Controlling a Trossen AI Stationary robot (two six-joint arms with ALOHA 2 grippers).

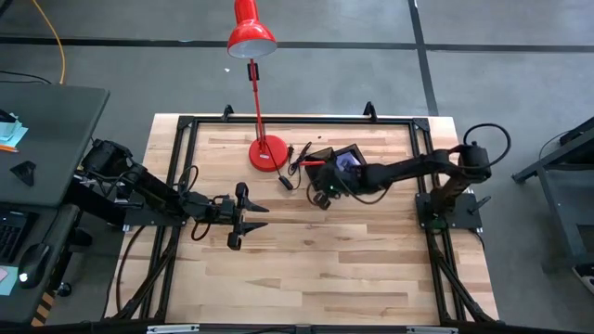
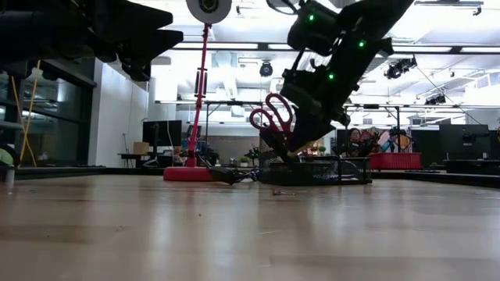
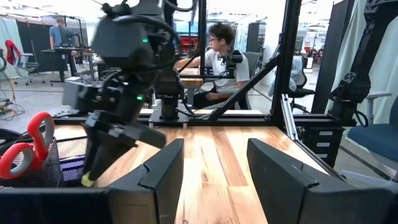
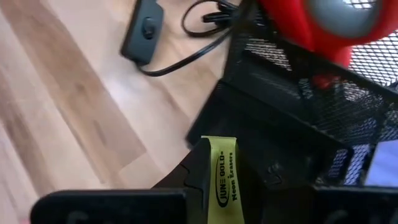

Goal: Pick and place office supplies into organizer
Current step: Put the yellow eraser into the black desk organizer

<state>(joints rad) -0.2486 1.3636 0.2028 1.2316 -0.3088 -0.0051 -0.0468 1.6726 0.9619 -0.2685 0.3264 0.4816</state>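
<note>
Yellow eraser (image 4: 224, 180) is pinched in my right fingers (image 4: 214, 186) beside the black organizer (image 4: 292, 124), scissors (image 2: 271, 117) already inside; my left fingers (image 1: 243, 215) wait apart.

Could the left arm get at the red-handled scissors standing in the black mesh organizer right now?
Probably: the right gripper, shut on a yellow eraser, hangs beside the red-handled scissors at the black mesh organizer, not between them and the open left gripper.

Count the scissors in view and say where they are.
1. The red-handled scissors stand handles-up in the black mesh organizer at the table's far side, beside the lamp base. The right claw hovers near the organizer. Others could be hidden inside.
</note>
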